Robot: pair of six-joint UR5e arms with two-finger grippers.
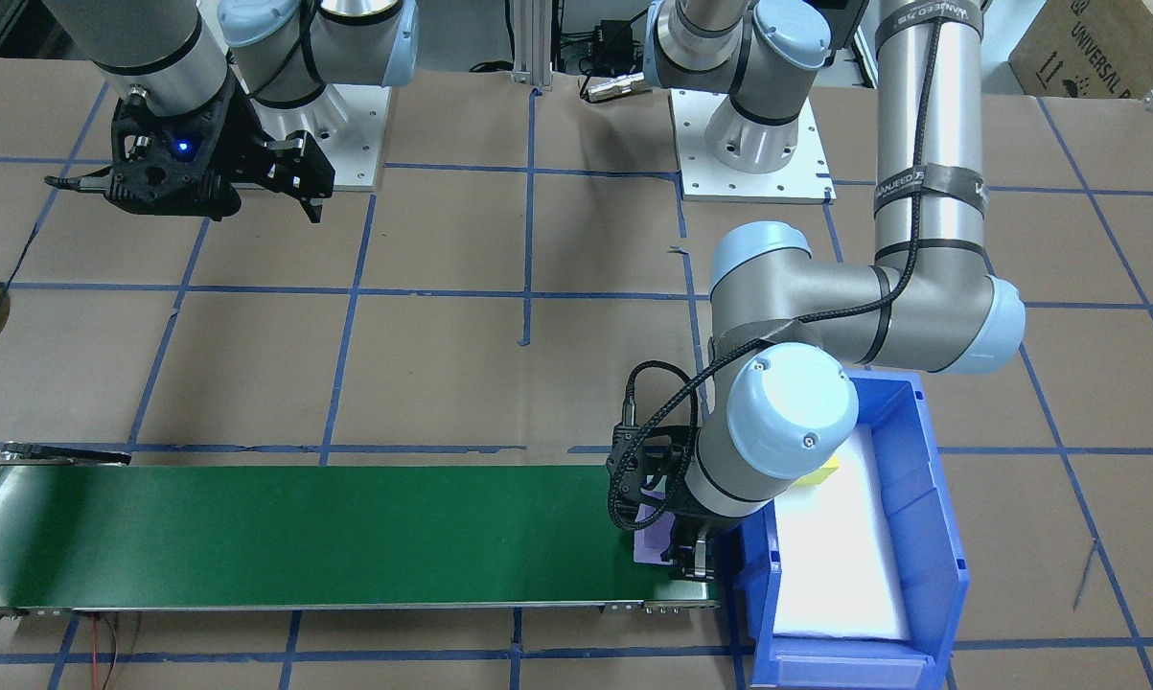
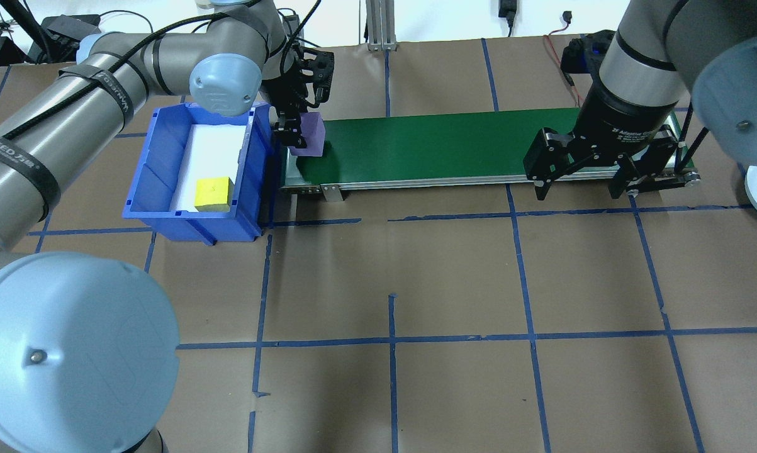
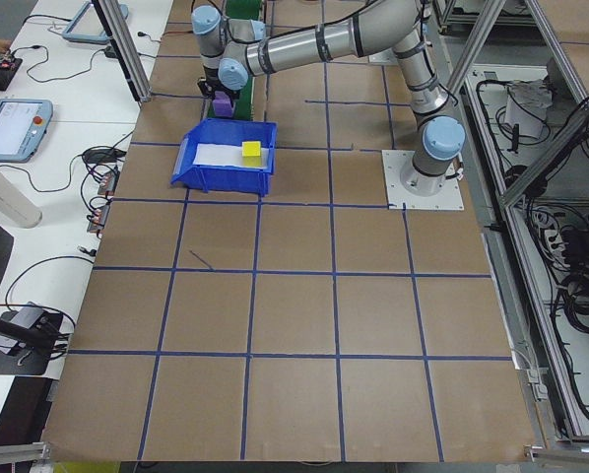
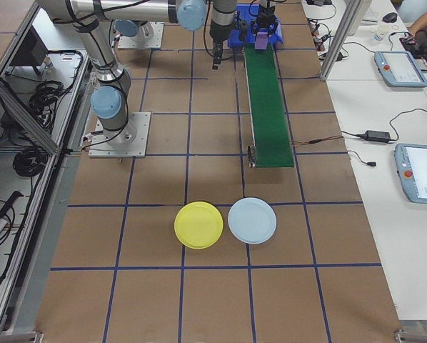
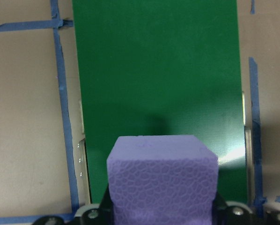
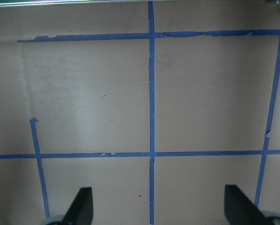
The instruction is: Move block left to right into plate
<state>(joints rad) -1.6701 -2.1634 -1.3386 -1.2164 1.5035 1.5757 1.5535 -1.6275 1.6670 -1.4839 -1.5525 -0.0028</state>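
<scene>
1. Brown paper marked off in squares by blue tape covers the table (image 2: 416,277).
2. Along the far side of the table in the overhead view runs a green conveyor belt (image 2: 441,148).
3. Just beside the belt's end on the robot's left stands a blue bin (image 2: 164,157) lined with white, and a yellow foam cube (image 2: 213,193) lies in its near corner.
4. Past the belt's other end, well apart from it, the yellow plate (image 4: 198,225) lies flat on the paper, just beside a pale blue plate (image 4: 252,220).
5. At the bin end of the belt, the left gripper (image 2: 298,133) has its fingers clamped on the sides of a purple foam block (image 5: 162,180); whether the block touches the belt cannot be told.
6. Near the belt's other end the right gripper (image 2: 583,181) hangs above the table's paper with its fingers (image 6: 82,206) spread wide apart and nothing between them.
</scene>
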